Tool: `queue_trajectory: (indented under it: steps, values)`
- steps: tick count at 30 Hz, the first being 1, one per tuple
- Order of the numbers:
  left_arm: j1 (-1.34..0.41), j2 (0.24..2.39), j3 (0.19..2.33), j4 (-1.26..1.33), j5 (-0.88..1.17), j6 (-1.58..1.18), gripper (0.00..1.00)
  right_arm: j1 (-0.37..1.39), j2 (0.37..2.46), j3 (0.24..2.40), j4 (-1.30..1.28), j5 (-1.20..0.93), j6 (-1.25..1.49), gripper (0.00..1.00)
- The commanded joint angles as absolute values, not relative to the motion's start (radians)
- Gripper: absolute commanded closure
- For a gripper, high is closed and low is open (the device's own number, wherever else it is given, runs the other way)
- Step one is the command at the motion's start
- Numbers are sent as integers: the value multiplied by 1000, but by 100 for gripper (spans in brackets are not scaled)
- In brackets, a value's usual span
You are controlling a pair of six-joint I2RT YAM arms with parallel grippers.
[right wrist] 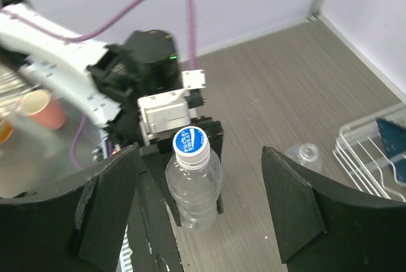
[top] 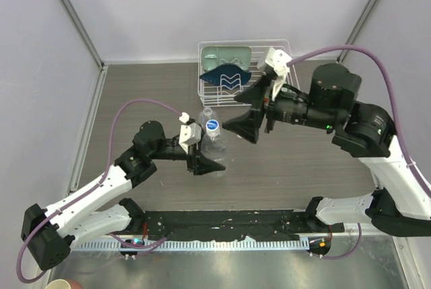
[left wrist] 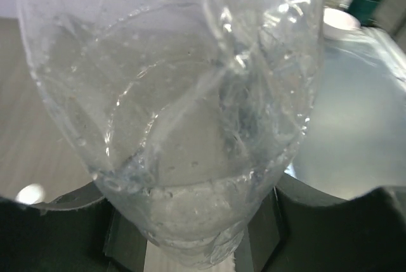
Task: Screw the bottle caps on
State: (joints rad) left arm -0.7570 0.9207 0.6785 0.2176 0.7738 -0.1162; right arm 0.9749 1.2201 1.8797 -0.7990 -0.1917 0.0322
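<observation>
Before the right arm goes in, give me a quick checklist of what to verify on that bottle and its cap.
1. Left gripper clamping the bottle upright: ok.
2. Cap sitting on the neck: ok.
3. Cap threaded tight: cannot tell.
4. Right gripper open: ok.
5. Cap lined up between the right fingers: ok in the right wrist view.
6. Second bottle out of the way: ok, it stands apart on the table; its own cap lies on the table.
</observation>
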Motion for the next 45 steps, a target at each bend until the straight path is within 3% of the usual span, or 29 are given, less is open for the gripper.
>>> queue_trajectory:
  steps: [1,15,33,45]
  values:
    - [-764,923,770,192,1130,-146,100,940,1186,1876,-784,-588,-92,19]
    - [-799,953,802,193,1252,-173,100,940,1236,1801,-565,-877,-51,27]
    - [-804,954,819,207,1252,-173,100,934,1249,1712,-482,-913,-15,32]
    - [-804,946,821,219,1233,-175,100,910,1233,1667,-408,-962,43,50]
